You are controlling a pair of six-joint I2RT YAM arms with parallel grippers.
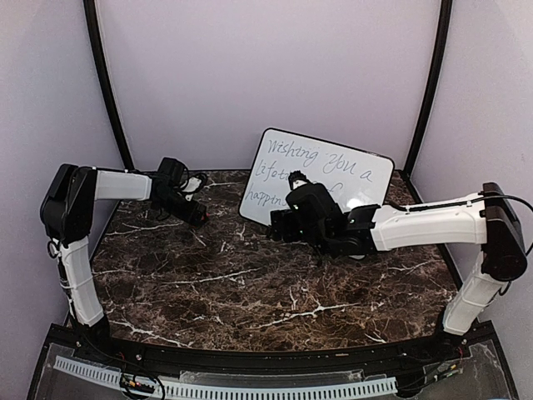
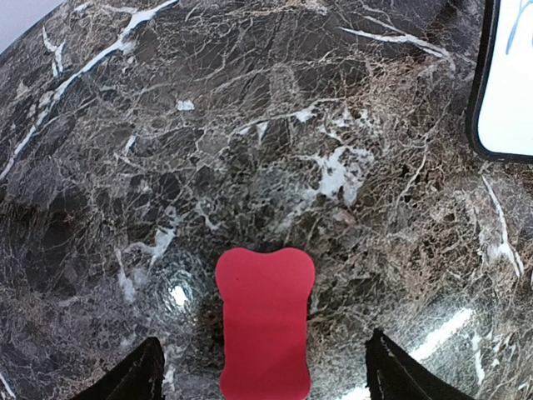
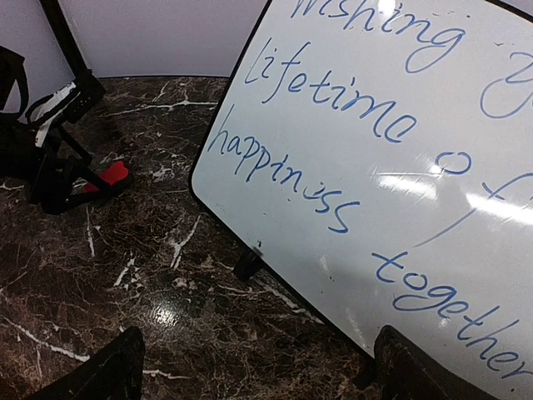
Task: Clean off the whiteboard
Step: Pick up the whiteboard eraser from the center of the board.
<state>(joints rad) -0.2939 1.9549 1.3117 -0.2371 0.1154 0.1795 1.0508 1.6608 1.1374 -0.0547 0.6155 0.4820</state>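
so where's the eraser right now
The eraser lies flat on the table between the left fingers in the left wrist view, untouched, left of the whiteboard.

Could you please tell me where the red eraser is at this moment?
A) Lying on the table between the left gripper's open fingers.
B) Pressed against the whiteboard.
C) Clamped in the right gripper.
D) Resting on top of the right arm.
A: in the left wrist view the eraser lies flat on the table, inside the left gripper, whose fingers stand apart with a gap on each side of it.
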